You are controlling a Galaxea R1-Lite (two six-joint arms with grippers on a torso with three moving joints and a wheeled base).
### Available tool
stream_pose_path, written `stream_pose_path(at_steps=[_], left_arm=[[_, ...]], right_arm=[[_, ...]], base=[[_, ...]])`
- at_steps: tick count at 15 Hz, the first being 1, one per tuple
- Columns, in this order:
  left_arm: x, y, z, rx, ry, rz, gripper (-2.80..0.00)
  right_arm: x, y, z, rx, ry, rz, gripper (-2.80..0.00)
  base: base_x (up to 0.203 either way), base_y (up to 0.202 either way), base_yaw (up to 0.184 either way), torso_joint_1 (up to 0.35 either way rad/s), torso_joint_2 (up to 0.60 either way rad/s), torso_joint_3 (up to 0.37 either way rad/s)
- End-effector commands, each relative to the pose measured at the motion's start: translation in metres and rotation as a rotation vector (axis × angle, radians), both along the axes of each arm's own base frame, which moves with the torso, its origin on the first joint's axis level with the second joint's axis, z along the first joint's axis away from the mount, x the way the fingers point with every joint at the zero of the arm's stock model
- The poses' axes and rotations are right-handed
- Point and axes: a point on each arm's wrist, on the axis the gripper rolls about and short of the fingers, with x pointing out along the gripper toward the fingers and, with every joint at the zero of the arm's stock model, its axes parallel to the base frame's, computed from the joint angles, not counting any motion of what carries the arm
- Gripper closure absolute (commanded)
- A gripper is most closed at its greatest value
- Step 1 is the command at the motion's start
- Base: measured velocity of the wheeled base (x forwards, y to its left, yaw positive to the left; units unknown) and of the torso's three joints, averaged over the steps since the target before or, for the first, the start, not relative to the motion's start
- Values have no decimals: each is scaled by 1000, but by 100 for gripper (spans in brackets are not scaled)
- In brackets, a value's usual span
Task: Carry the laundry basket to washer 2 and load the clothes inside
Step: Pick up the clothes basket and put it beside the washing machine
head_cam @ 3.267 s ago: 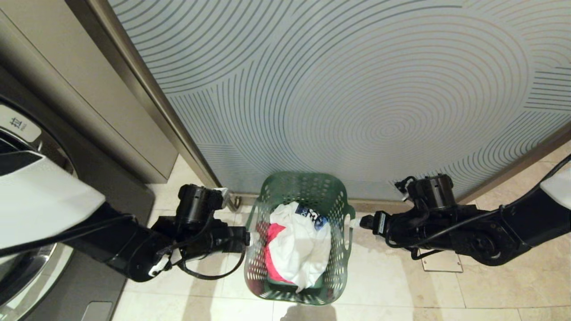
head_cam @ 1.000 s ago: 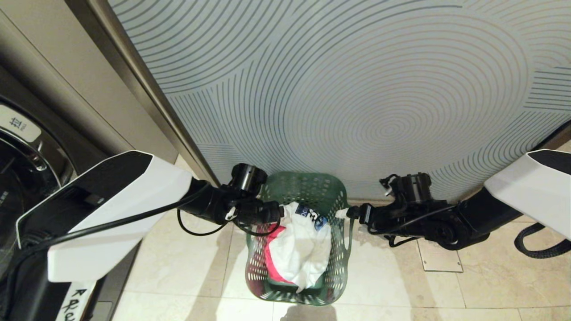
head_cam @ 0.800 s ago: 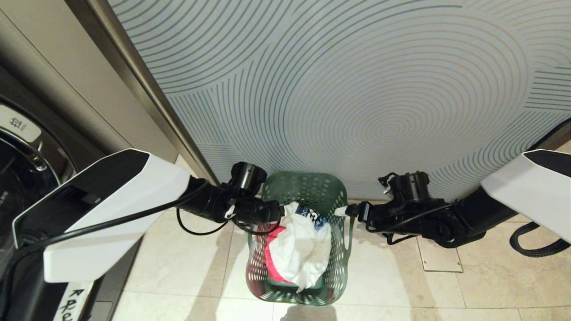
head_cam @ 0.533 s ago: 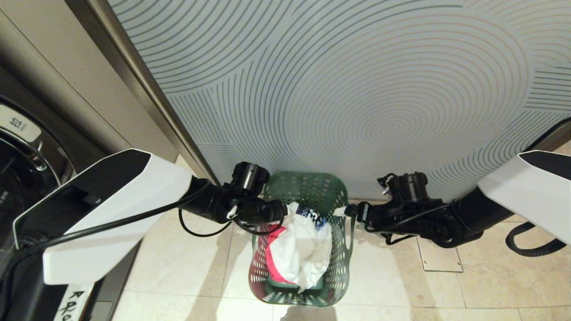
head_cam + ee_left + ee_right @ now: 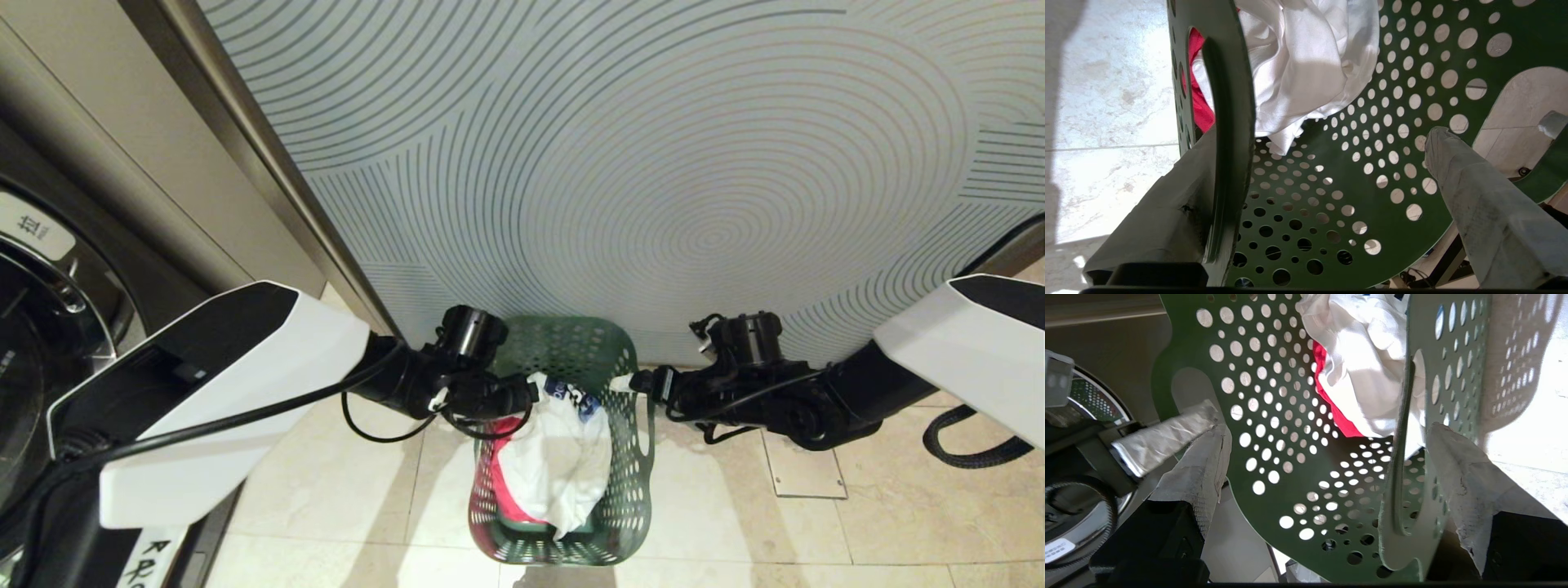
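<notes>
On the pale tiled floor (image 5: 735, 523), against a panel (image 5: 653, 163) patterned with concentric lines, the green perforated laundry basket (image 5: 633, 457) is seen, with the clothes (image 5: 563, 457) bundled inside: a white garment with a blue printed patch over a pink-red one. The left end effector (image 5: 526, 394) is placed at the basket's left handle; in the left wrist view the wall strip beside the handle slot (image 5: 1229, 122) is straddled by its spread fingers (image 5: 1478, 204), one outside and one inside, and no clamping is shown. The right end effector (image 5: 633, 382) is positioned at the right handle likewise, its fingers (image 5: 1457, 477) held wide apart on either side of the basket wall (image 5: 1453, 355). A dark grey front-load washer (image 5: 41, 327) with a chrome-rimmed door is seen at the far left; its numeral cannot be read.
</notes>
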Motion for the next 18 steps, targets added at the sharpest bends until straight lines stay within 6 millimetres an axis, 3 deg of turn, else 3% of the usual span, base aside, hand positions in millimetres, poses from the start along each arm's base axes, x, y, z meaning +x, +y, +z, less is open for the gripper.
stream_pose_path(at_steps=[1, 6, 10, 18], left_arm=[[-2, -6, -5, 4, 8, -11, -280], [-4, -12, -5, 1, -8, -16, -280], [-2, -15, 0, -13, -23, -7, -280], [-5, -22, -4, -21, -6, 0, -280]], right_arm=[[0, 0, 1, 5, -3, 2, -280], [3, -1, -7, 38, -25, 25, -280], [5, -1, -30, 41, -32, 21, -280], [14, -21, -44, 34, -22, -25, -280]], base=[[0, 0, 0, 0, 0, 0], [0, 0, 0, 0, 0, 0], [0, 0, 0, 0, 0, 0], [0, 0, 0, 0, 0, 0]])
